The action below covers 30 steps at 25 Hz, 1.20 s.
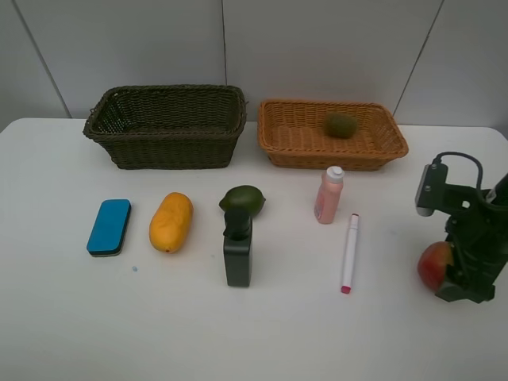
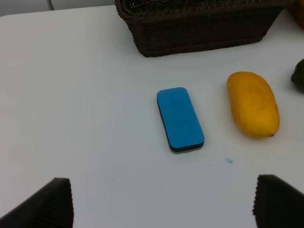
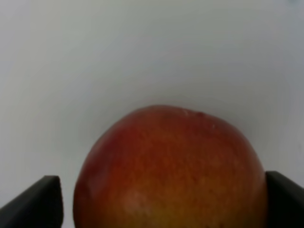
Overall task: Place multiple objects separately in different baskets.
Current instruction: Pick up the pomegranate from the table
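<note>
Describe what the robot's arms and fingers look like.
The right arm is black and blocky, carrying a grey camera box with a looping black cable. The left fingers are black with ribbed edges; the right fingers look plain and dark.

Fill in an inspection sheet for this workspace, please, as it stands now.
Surface: white table, one blue speck near the mango.
Job's things: kiwi in orange basket; dark basket, nothing seen inside; eraser, mango, avocado, dark bottle, pink bottle, marker, pomegranate on the table.
Clutter: nothing seen beyond the speck.
Hands: left hand open, empty, eraser ahead; right hand open, fingers either side of the pomegranate.
Cables: black cable loops above the right hand.
Surroundings: pale panelled wall.
</note>
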Each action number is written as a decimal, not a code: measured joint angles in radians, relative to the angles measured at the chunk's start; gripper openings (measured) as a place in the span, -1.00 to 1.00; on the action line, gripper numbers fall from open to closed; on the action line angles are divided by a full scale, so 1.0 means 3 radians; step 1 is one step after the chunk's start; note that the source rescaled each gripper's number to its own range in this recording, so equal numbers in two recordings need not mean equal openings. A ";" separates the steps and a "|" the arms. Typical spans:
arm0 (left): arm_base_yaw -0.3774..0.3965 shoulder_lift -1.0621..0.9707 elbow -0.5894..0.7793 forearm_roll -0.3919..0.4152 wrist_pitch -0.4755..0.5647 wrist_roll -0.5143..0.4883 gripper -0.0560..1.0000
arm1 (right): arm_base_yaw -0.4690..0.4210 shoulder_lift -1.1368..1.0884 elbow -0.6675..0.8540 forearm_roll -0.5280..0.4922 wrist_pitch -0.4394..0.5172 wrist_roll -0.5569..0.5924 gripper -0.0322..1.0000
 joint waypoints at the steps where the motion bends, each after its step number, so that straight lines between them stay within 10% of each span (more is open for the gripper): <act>1: 0.0000 0.0000 0.0000 0.0000 0.0000 0.0000 1.00 | 0.0000 0.0004 0.0000 -0.0014 -0.0032 0.0000 0.97; 4: 0.0000 0.0000 0.0000 0.0000 0.0000 0.0000 1.00 | 0.0000 0.0004 0.0009 -0.0048 -0.0082 0.0004 0.72; 30: 0.0000 0.0000 0.0000 0.0003 0.0000 0.0000 1.00 | 0.0000 0.0004 0.0005 -0.0110 -0.0189 0.0004 0.72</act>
